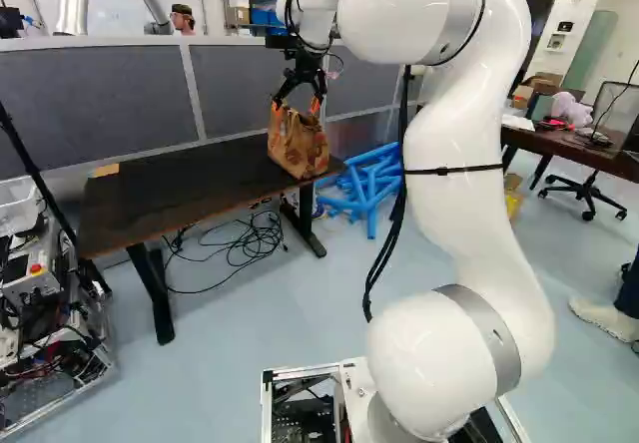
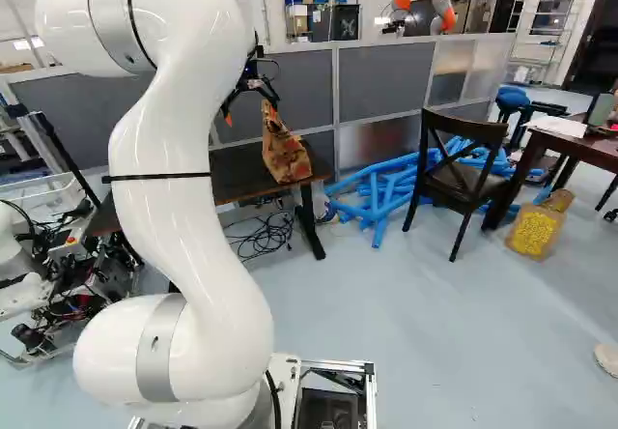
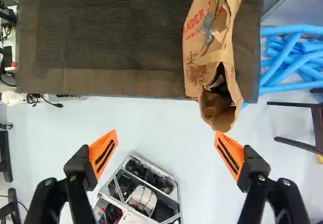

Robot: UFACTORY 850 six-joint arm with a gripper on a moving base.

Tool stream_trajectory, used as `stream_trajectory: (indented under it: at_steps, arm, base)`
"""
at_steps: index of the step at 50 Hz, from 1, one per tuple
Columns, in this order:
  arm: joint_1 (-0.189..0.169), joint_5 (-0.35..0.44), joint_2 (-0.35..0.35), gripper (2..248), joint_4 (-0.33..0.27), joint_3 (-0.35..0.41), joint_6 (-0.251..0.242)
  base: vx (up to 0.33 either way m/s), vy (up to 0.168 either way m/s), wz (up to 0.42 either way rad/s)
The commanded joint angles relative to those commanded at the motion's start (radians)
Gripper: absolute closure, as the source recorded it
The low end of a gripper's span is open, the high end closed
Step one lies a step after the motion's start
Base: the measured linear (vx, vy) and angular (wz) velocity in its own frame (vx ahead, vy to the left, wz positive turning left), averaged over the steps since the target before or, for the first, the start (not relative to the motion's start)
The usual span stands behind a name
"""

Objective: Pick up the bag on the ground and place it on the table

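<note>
The white arm [image 1: 464,164] rises from its joint at the foot of the base views in a tall, S-like bend. Its upper part reaches forward over the table [image 1: 150,199], and from its far end the black gripper [image 1: 296,106] hangs downward, above the table end nearest the blue tubes [image 1: 371,192]. The wrist view looks down onto the tabletop and the floor [image 3: 146,113]. The jaws stand spread wide, one on either side of a broad gap, and nothing is pinched between them. The brown paper bag [image 1: 298,146] sits on the table at that same end, by the near edge, its top just below the gripper. In the wrist view its mouth gapes, and its near end shows past the table's edge, right by the tip of one orange pad [image 3: 229,155]; whether the two touch cannot be told. The other pad is well apart from the bag.
</note>
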Motion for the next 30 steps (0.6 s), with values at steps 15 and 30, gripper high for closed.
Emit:
stream_trajectory:
  at_steps: [15, 30]
  arm:
    - [0.0, 0.0, 0.0, 3, 0.0, 0.0, 0.0]
    - [-0.001, 0.015, 0.006, 3, -0.001, 0.014, 0.003]
  base:
    - [0.006, 0.0, -0.001]
    - [0.0, 0.0, 0.0]
